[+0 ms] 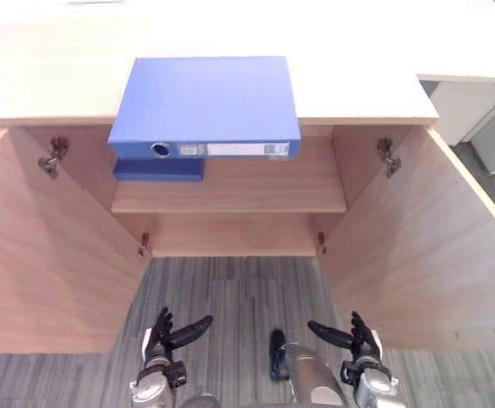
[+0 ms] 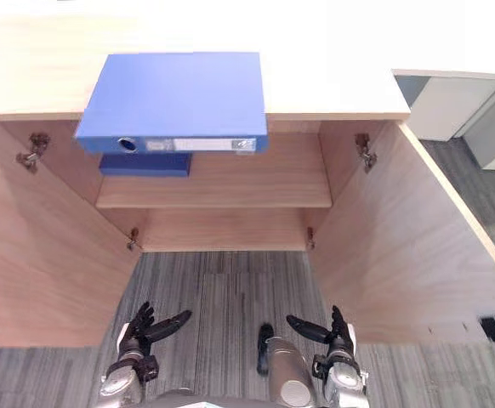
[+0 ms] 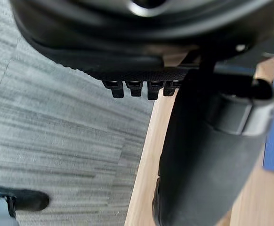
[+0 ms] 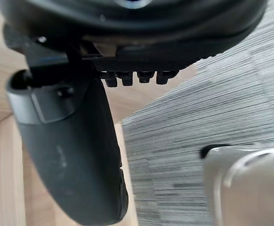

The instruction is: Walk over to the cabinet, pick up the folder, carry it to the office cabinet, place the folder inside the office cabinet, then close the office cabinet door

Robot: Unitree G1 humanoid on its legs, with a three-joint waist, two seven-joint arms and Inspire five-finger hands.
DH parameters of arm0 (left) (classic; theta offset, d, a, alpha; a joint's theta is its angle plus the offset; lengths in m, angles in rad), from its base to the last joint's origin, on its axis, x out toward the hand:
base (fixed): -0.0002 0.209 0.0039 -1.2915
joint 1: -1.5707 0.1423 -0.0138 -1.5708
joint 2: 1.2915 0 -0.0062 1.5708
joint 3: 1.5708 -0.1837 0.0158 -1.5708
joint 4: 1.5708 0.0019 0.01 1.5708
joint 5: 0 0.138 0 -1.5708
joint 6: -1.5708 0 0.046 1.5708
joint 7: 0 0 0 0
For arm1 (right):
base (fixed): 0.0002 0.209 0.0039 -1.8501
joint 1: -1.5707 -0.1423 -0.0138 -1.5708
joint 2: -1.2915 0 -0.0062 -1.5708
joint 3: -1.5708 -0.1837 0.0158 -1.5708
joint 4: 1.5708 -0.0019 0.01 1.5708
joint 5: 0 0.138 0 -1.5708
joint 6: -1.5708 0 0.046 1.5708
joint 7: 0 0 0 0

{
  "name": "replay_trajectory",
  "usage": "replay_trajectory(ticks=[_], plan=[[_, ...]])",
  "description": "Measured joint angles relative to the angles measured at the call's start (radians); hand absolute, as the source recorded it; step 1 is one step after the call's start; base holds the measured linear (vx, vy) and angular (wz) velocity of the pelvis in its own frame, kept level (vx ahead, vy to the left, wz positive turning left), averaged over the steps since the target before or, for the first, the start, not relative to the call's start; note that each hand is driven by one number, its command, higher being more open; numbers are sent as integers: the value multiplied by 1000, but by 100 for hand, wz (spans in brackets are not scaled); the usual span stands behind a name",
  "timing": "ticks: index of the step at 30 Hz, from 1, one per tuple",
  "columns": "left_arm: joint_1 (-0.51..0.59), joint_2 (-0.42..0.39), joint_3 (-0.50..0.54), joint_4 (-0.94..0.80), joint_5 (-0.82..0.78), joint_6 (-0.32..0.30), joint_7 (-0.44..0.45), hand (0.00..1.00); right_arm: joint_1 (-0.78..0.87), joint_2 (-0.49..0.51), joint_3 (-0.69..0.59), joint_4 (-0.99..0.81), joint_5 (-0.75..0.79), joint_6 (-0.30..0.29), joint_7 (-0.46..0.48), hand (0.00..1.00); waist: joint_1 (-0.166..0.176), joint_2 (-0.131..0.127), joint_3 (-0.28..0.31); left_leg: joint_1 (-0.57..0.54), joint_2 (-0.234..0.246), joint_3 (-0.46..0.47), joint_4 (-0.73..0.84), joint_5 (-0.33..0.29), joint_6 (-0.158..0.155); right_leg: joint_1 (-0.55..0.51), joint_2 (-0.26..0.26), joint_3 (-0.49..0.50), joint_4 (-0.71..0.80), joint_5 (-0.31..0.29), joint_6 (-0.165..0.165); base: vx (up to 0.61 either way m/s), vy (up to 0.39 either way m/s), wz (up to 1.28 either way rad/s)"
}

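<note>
Folder (image 1: 205, 102): blue, stiff, flat on the cabinet (image 1: 43, 76) top, spine overhanging the front.
Woodwork: pale grain, both doors (image 1: 52, 255) open.
Murky: darker blue slab (image 1: 158, 169) on the shelf (image 1: 264, 183), we can't tell what.
Hands: left hand (image 1: 158, 342) and right hand (image 1: 362, 348) low, fingers loosely spread, empty.

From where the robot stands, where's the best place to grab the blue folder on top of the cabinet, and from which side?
Probably the spine end of the blue folder: it lies flat, jutting past the front edge of the cabinet top toward the robot. Come from the front, pinching the overhang from above and below. The left hand and right hand are open, low.
</note>
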Motion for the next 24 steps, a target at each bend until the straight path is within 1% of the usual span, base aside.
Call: replay_trajectory(ticks=[1,2,3,4,5,6,7,8,9,11,12,14,15,16,17,18,19,21,24], plan=[[9,-14,0,-19,0,0,-3,100,22,13,1,-25,0,1,-3,100,13,1,0,-67,50,4,200,-13,-19,73,16,-13,-44,-8,-7,368,-155,25],[19,-18,-2,-35,0,0,-4,100,35,17,1,-39,1,1,-3,100,22,1,0,-98,67,17,263,-22,-20,106,23,-13,-65,-10,-10,304,-87,-4],[25,-21,-11,-49,0,-1,-9,100,45,25,-1,-67,1,-2,-5,100,31,-3,-4,-148,79,40,302,-40,-6,148,26,-12,-101,-11,-11,263,-40,-14],[27,-27,-11,-62,0,-1,-12,100,42,26,-3,-79,1,-3,-4,100,33,-1,-6,-174,81,71,235,-50,13,182,25,-8,-132,-9,-8,249,-22,-13],[27,-28,-11,-68,0,-1,-12,100,40,25,-4,-79,1,-5,-5,100,35,3,-10,-181,79,82,180,-51,16,192,25,-4,-143,-8,-7,251,29,-17],[27,-30,-11,-70,0,-1,-13,100,39,24,-11,-77,1,-5,-4,100,45,9,-17,-185,68,81,80,-50,17,200,24,5,-154,-7,-5,261,79,-28],[22,-29,-11,-73,0,-1,-11,100,31,21,-31,-65,1,-5,-6,100,53,20,-28,-181,38,61,-115,-20,27,208,22,15,-163,-3,1,309,134,-28],[21,-29,-13,-73,0,-1,-11,100,26,19,-44,-53,1,-4,-8,100,51,30,-33,-172,15,44,-242,66,31,208,22,18,-166,-3,12,287,174,-28],[21,-25,-16,-74,0,0,-11,100,22,19,-58,-39,1,-3,-11,100,52,32,-38,-161,-1,24,-301,143,8,210,23,33,-171,-11,30,174,131,-16],[27,-1,-37,-96,0,1,-9,100,22,22,-60,-19,0,1,-11,100,46,20,-45,-125,-37,28,-359,158,20,229,-5,42,-196,-4,53,167,144,2],[43,8,-48,-147,0,5,-10,100,34,21,-60,-19,0,2,-11,100,46,16,-47,-107,-55,32,-384,163,27,243,-22,43,-213,-3,62,172,158,12],[67,17,-50,-234,1,5,-9,100,43,22,-59,-19,0,2,-10,100,47,16,-47,-93,-73,31,-407,167,33,257,-37,44,-230,2,71,80,97,7],[86,31,-50,-313,1,4,-9,100,46,22,-59,-17,0,2,-9,100,51,16,-47,-83,-83,29,-421,168,36,268,-42,43,-245,6,77,70,89,10],[105,48,-48,-394,14,4,-2,100,50,22,-59,-16,0,2,-9,100,53,16,-47,-71,-89,27,-435,171,40,279,-46,41,-253,8,81,58,74,9],[116,57,-46,-435,28,0,5,100,51,22,-59,-16,0,2,-9,100,53,16,-48,-65,-92,26,-440,172,41,284,-48,39,-254,8,81,25,39,9],[142,69,-35,-533,73,-9,18,100,50,21,-59,-16,0,0,-9,100,54,16,-48,-51,-99,24,-450,174,43,296,-50,38,-255,8,81,11,30,6],[154,76,-33,-574,97,-14,30,100,50,21,-59,-16,0,-2,-9,100,54,16,-51,-46,-101,23,-457,176,44,299,-50,38,-257,8,81,0,27,6],[196,84,-31,-714,188,-34,75,100,53,20,-58,-14,-3,-14,-10,100,55,17,-71,-34,-109,18,-489,194,48,303,-53,35,-266,11,85,-20,5,7],[223,97,-34,-852,269,-62,103,100,53,18,-52,-3,-11,-32,-10,100,56,17,-78,-24,-114,8,-520,214,50,305,-54,29,-266,13,88,-54,-8,10]])
